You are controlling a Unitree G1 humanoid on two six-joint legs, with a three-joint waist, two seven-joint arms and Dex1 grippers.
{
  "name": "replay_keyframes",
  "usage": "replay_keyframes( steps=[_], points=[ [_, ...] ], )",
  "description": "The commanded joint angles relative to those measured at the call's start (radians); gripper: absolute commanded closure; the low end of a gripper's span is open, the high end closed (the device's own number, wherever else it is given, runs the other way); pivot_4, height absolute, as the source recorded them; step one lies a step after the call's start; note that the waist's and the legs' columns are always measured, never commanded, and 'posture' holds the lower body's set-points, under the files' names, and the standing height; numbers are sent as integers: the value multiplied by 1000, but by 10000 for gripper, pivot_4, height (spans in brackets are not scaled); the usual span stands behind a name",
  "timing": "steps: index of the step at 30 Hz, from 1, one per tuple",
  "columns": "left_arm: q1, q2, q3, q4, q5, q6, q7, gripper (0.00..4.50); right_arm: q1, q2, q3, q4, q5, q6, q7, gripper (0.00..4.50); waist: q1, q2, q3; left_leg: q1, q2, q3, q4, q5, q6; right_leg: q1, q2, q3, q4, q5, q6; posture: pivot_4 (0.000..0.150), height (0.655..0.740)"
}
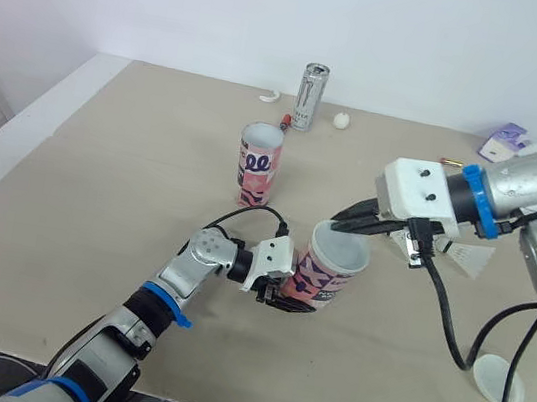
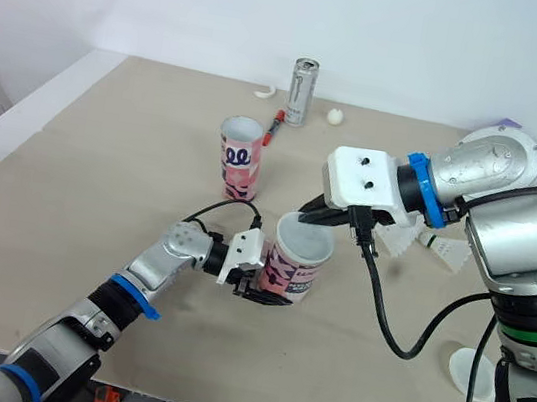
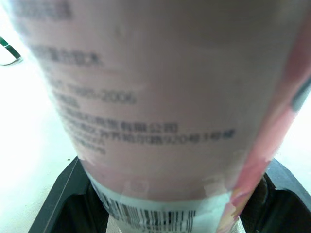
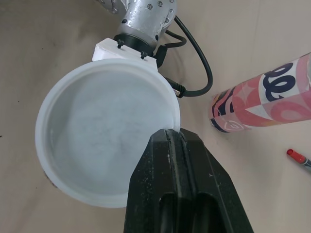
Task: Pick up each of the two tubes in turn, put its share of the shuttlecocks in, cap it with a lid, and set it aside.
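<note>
Our left jaws clamp the tilted tube (image 1: 331, 271) near its base. Our right jaws sit pressed together at its open rim; the other tube (image 1: 258, 166) stands upright on the bench (image 1: 99, 186) behind.

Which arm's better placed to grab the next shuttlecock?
Right, probably. The shuttlecocks lie close by the right forearm, and the right gripper sits at the mouth of the tube. The left gripper is shut on that tube, so it is tied up.
</note>
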Motion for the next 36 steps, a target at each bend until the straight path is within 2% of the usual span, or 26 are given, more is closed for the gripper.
replay_keyframes(
  steps=[1, 3, 10, 15, 17, 20, 22, 23, 24, 25, 26, 36],
  points=[
    [28, 22, -20, 46, 36, 40, 3, 15872, -20, 11, -2, 2, -12, -10, -1, 27405, 0, 0, 0, 0, 0, 0, 0, 0, 0, 0, 0, 0, 0, 0, 0, 1500, 7400],
    [28, 23, -20, 45, 35, 42, 2, 15872, -27, 18, -13, 9, -18, -17, -13, 21265, 0, 0, 0, 0, 0, 0, 0, 0, 0, 0, 0, 0, 0, 0, 0, 1500, 7400],
    [29, 27, -20, 42, 35, 46, -1, 15872, -50, 8, -103, 31, 40, 64, -57, 21265, 0, 0, 0, 0, 1, 0, 0, 0, 0, 0, 1, 0, 0, 0, -1, 1500, 7400],
    [28, 29, -20, 42, 35, 46, -3, 15872, -37, 31, -266, 9, 219, 296, -157, 21265, 0, 0, 0, 0, 1, 0, 0, 0, 0, 0, 0, 0, 0, 0, -1, 1500, 7400],
    [28, 30, -19, 42, 34, 47, -4, 15872, 19, 21, -305, -52, 290, 380, -176, 21265, 0, 0, 0, 0, 1, 0, 0, 0, 0, 0, 0, 0, 0, 0, -1, 1500, 7400],
    [27, 29, -17, 42, 30, 50, -5, 15872, 116, 10, -323, -154, 354, 444, -201, 29258, 0, -1, 0, 0, 1, -1, -1, 0, 0, 0, 0, -1, 0, 0, -2, 1500, 7400],
    [26, 27, -18, 43, 30, 51, -5, 15872, 155, 6, -313, -196, 367, 459, -223, 30640, 0, 0, 0, 0, 1, -1, -2, 0, 0, 0, 0, 0, 0, 0, -2, 1500, 7400],
    [25, 25, -17, 42, 28, 53, -6, 15872, 173, 9, -305, -218, 378, 478, -239, 36905, 0, 0, 0, 0, 1, -1, -2, 0, 0, 0, 0, 0, 0, 0, -2, 1500, 7400],
    [25, 24, -17, 42, 26, 56, -6, 15872, 189, 6, -292, -237, 379, 481, -248, 37660, 0, 0, 0, 0, 0, 0, -1, 0, 0, 0, 0, 0, 0, 0, -1, 1500, 7400],
    [24, 23, -18, 41, 26, 57, -7, 15872, 199, 7, -277, -246, 370, 474, -257, 42506, 0, 0, 0, 0, 0, -1, -1, 0, 0, 0, 0, 0, 0, 0, -1, 1500, 7400],
    [25, 24, -18, 40, 25, 57, -8, 15872, 201, 9, -267, -247, 366, 476, -267, 43906, 0, 0, 0, 0, 1, -1, -1, 0, 0, 0, 0, 0, 0, 0, -1, 1500, 7400],
    [30, 30, -15, 29, 26, 61, -1, 15872, 229, -31, -121, -216, 252, 395, -276, 43906, 0, -1, -1, 0, 1, -1, -1, 0, 0, 0, 1, 0, 0, 0, -1, 1500, 7400]
  ],
)
